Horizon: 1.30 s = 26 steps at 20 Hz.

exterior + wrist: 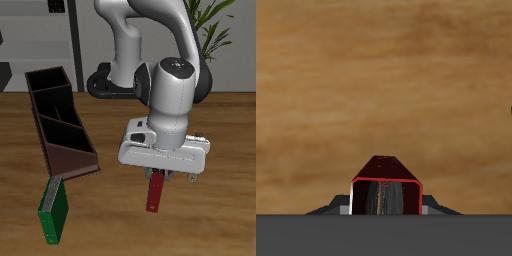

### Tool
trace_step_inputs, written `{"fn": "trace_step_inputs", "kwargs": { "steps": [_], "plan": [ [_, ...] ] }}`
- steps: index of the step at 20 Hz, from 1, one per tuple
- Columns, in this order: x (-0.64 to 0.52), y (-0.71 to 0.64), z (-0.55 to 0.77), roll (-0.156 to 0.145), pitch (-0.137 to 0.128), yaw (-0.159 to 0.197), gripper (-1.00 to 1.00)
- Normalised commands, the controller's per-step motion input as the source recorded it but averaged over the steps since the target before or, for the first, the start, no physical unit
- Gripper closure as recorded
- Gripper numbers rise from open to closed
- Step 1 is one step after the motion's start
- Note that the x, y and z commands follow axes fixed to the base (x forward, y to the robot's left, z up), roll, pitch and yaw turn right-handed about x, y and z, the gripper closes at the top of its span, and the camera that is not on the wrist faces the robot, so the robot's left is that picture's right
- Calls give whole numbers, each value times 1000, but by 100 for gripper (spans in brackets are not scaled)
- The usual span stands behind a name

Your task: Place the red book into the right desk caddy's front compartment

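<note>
The red book [155,193] hangs upright under my gripper [158,178], which is shut on its upper end. In the wrist view the red book [384,186] shows end-on between the gripper's [384,205] jaws, with bare wooden table beyond it. The right desk caddy [58,122] is a long dark brown-maroon open box with dividers and a sloped wedge end near the table's front. It stands well to the side of the gripper, apart from the book, and does not appear in the wrist view.
A green book [53,209] stands upright by itself in front of the caddy's wedge end, near the table's front edge. The robot's base [122,80] is behind the gripper. Wooden table [220,200] surrounds the held book.
</note>
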Motion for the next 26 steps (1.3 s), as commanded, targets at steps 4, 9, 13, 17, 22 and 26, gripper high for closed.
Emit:
{"fn": "trace_step_inputs", "kwargs": {
  "steps": [4, 9, 13, 17, 22, 26],
  "plan": [
    [-178, -87, 538, -6, -67, 32, 100],
    [-495, -257, 1045, -11, -111, 66, 100],
    [-302, -175, 467, -6, -58, 59, 100],
    [-527, -188, 520, -7, -39, 70, 100],
    [-567, -144, 348, 10, -43, 56, 100],
    [-583, -82, 260, 6, -42, 46, 100]
  ]
}}
